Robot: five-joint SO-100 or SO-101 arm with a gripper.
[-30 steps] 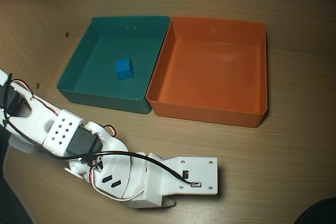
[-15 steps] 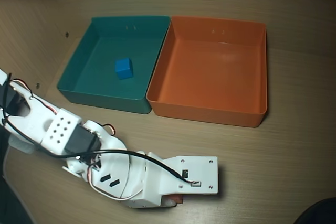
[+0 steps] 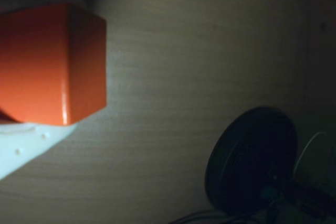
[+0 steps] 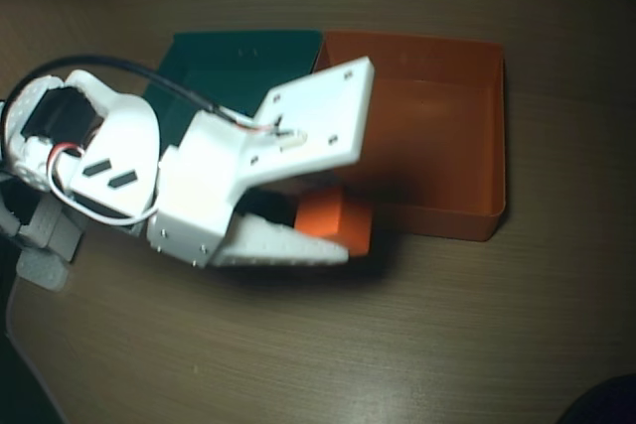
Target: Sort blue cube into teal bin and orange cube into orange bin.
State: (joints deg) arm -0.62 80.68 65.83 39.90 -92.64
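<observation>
The orange cube [image 4: 336,224] sits between my end effector's [image 4: 343,235] fingers, gripped close, just outside the near wall of the orange bin [image 4: 467,126] and over the bench [image 4: 298,345]. In the wrist view the orange cube [image 3: 50,64] fills the left side, one white finger [image 3: 23,145] showing under it. The orange bin's visible floor is bare. Beside it on the left in the overhead view, touching wall to wall, the teal bin [image 4: 214,67]: my arm covers much of it, and the part I can see holds nothing. Count: one orange cube, one orange bin, one teal bin. The blue cube is not in sight from either camera.
</observation>
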